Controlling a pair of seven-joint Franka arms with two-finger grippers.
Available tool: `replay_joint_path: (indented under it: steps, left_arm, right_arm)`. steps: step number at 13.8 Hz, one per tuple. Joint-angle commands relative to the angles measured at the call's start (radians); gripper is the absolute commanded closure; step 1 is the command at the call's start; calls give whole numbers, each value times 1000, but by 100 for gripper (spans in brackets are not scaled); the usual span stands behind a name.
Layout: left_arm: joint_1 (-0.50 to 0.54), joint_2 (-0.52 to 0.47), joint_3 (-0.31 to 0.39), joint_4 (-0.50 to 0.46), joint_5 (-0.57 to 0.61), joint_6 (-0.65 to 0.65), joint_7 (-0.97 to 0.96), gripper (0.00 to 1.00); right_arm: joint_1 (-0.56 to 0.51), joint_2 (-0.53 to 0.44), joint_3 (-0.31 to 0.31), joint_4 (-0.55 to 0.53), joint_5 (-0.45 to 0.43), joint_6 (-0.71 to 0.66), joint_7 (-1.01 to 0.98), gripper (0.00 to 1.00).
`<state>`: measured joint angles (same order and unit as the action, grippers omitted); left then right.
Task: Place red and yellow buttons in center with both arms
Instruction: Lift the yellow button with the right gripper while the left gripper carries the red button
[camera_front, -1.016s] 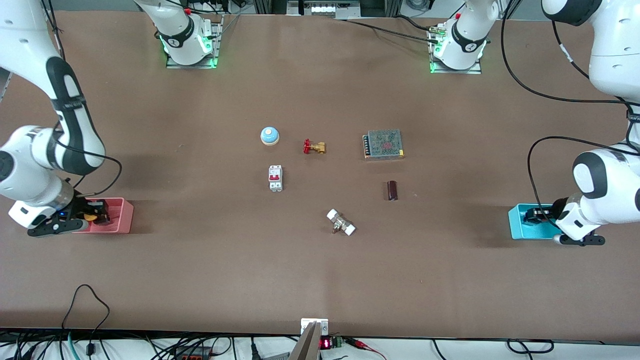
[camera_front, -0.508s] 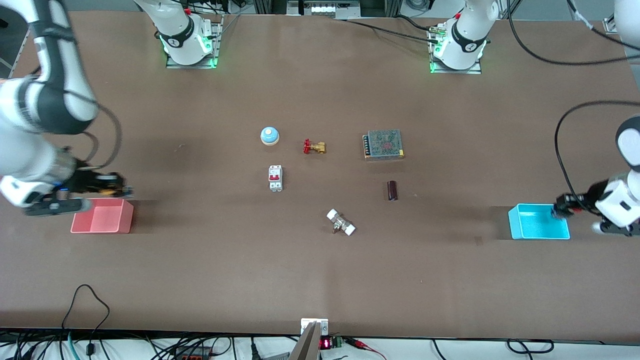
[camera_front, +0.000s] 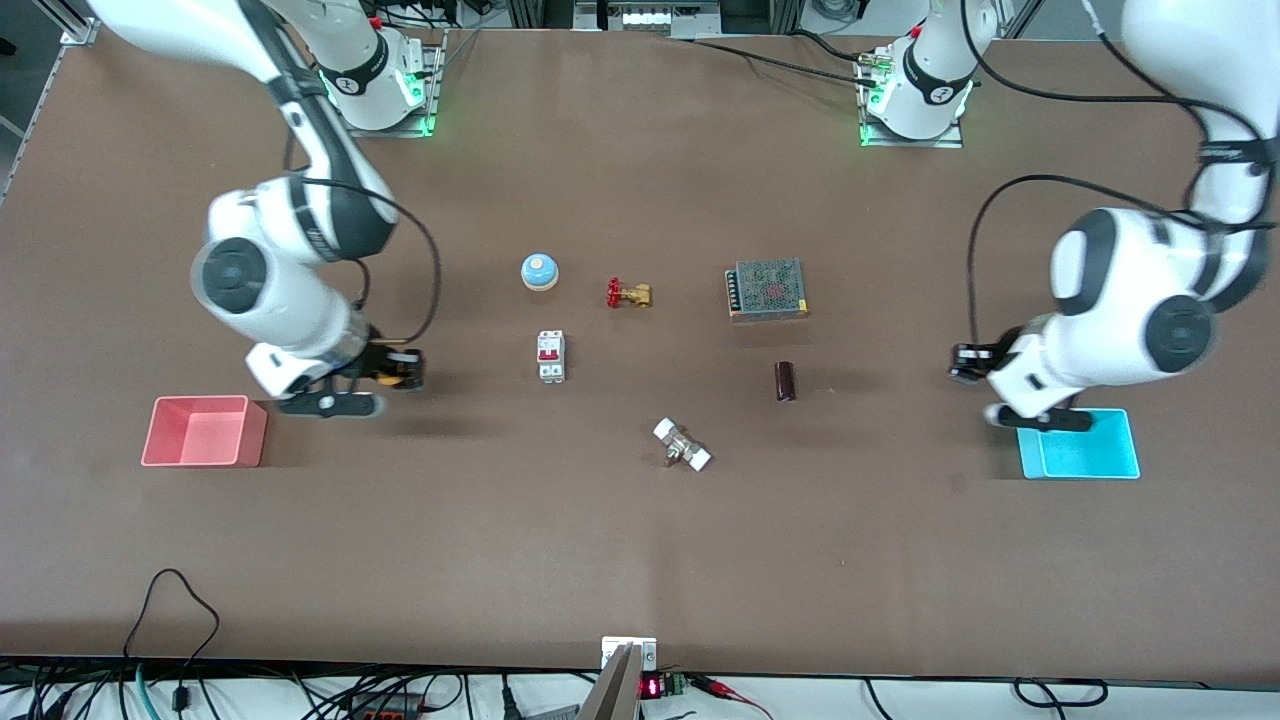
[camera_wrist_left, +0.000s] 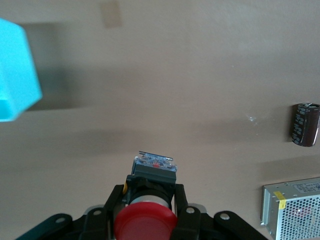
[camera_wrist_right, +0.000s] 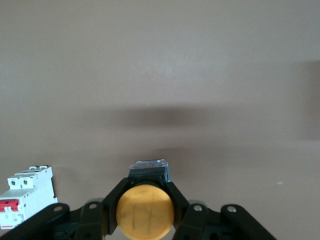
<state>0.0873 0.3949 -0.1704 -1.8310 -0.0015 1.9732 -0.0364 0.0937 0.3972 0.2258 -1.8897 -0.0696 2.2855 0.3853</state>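
While both arms carried their loads inward, each gripper was up in the air over bare table, away from its bin.

Toward the right arm's end of the desk, the pink bin (camera_front: 205, 431) sat empty near the edge. Right gripper (camera_front: 400, 367) hung over bare top between that bin and the breaker (camera_front: 551, 356), jaws clamped on the yellow button (camera_wrist_right: 145, 206). Grip was across the black body just under the cap, cap toward the wrist camera, contact block pointing away; likely held so to set it down on its side or base. Cap round, orange-yellow, faintly scratched.

Mid-desk clutter: bell (camera_front: 539, 270), valve (camera_front: 628, 293), breaker, a white-ended fitting (camera_front: 682, 445), power supply (camera_front: 767, 288), capacitor (camera_front: 785, 380). Open brown top (camera_front: 640, 560) lay around them, most of it nearer the front edge; judged the drop spots must avoid these.

Toward the left arm's end, left gripper (camera_front: 966, 363) hung over bare top between capacitor and blue bin (camera_front: 1085, 455), jaws closed on the red button (camera_wrist_left: 146, 221). Same grip: fingers on the black body, red round cap toward the camera, grey contact block forward.

Neither button was yet in the center; the carry looked nearly done.
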Motion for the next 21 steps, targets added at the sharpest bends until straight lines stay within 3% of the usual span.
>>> replay_joint_path:
  steps: [1,5,10,15,17,18,19,20,21]
  left_arm:
    - [-4,44,3,-30,-5,62,-14,64]
    - [-4,100,3,-50,-6,165,-17,64]
    - [-20,128,5,-53,-54,214,-82,64]
    - [-21,148,5,-73,-55,263,-89,64]
    - [-27,147,5,-74,-55,263,-111,62]
    - [-37,142,5,-73,-55,263,-111,46]
    - [-37,124,5,-73,-55,262,-109,20]
    - [-37,90,6,-71,-55,253,-105,0]
    - [-37,56,14,-67,-54,248,-103,0]
  right_arm:
    - [29,3,-6,-74,-39,104,61,65]
    - [49,55,-6,-108,-61,199,79,65]
    - [49,72,-6,-108,-87,201,83,63]
    - [51,84,-6,-106,-85,204,84,39]
    - [51,74,-6,-94,-76,201,78,21]
    - [49,65,-6,-72,-69,193,69,11]
    - [47,57,-5,-59,-65,174,69,5]
    - [46,51,-6,-40,-58,160,67,0]
    - [41,29,-6,-26,-44,138,66,0]
